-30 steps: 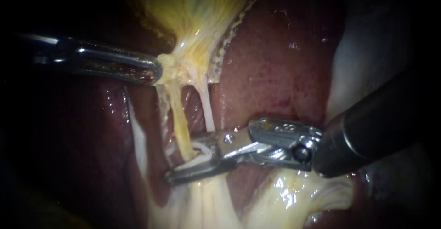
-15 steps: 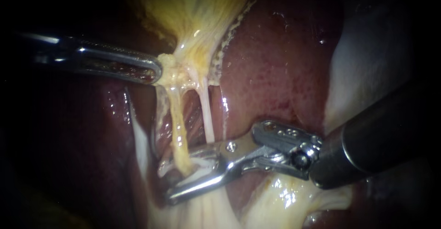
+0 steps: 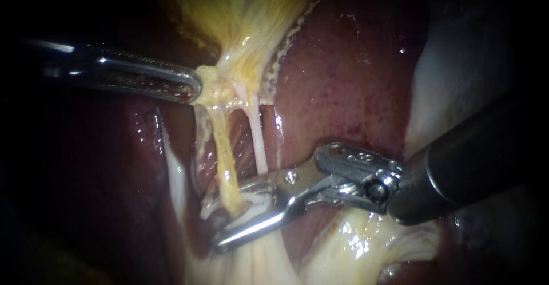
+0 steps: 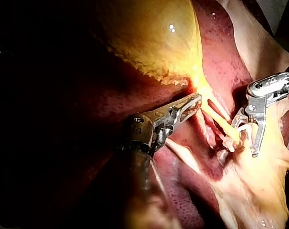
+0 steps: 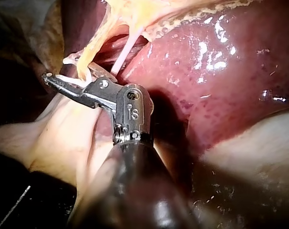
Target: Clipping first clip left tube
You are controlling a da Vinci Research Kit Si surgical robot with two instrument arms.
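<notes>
The yellow gallbladder (image 3: pixel 246 16) narrows to a neck from which two tubes run down: the yellow left tube (image 3: pixel 223 159) and the thin pale right tube (image 3: pixel 258 147). My left instrument (image 3: pixel 191 87) is shut on the tissue at the gallbladder's neck, also seen in its own wrist view (image 4: pixel 190 105). My right instrument (image 3: pixel 231 216) has its jaws open around the left tube's lower end. A white clip (image 3: pixel 249 204) lies across that tube between them. The right wrist view shows the same jaws (image 5: pixel 73 76) astride the left tube (image 5: pixel 89 57).
Dark red liver (image 3: pixel 343 79) lies behind and to the right of the tubes. Pale fatty tissue (image 3: pixel 354 245) spreads under my right instrument's wrist. A pale fold (image 3: pixel 446 79) borders the liver on the right. The right tube passes just behind the upper jaw.
My right instrument's jaws, already open around the left tube and clip a second ago, have only turned and shifted a little. The white clip stays on the tube. My left instrument has held still.
</notes>
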